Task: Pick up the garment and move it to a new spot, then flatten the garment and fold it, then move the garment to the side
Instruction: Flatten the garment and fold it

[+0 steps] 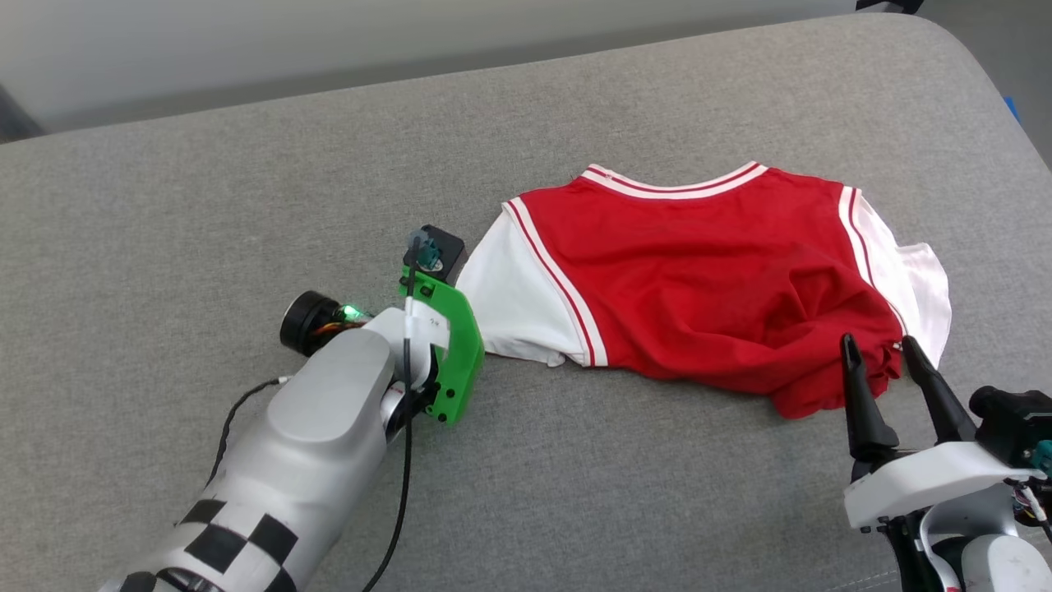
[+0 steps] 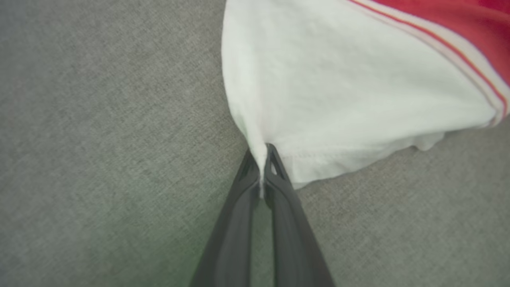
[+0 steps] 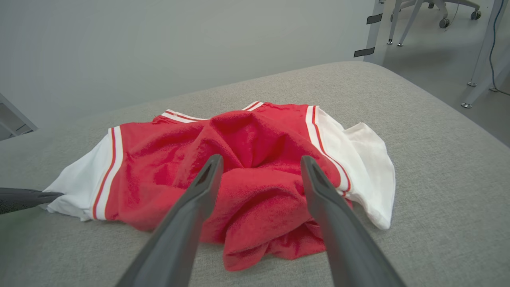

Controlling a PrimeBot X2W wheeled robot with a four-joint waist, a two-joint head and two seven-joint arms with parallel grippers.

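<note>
My left end effector (image 2: 261,157) is clenched on a thin pinch of the white sleeve (image 2: 338,91) hem, at the middle of the left wrist view. My right end effector (image 1: 879,349) is released, held well above the table, short of the bunched red hem at the lower right of the head view. The red T-shirt (image 1: 699,271) lies crumpled centre-right on the grey fabric surface (image 1: 205,164). I think so small a pinch may slip when I lift, and held by one corner only, the shirt would hang twisted.
</note>
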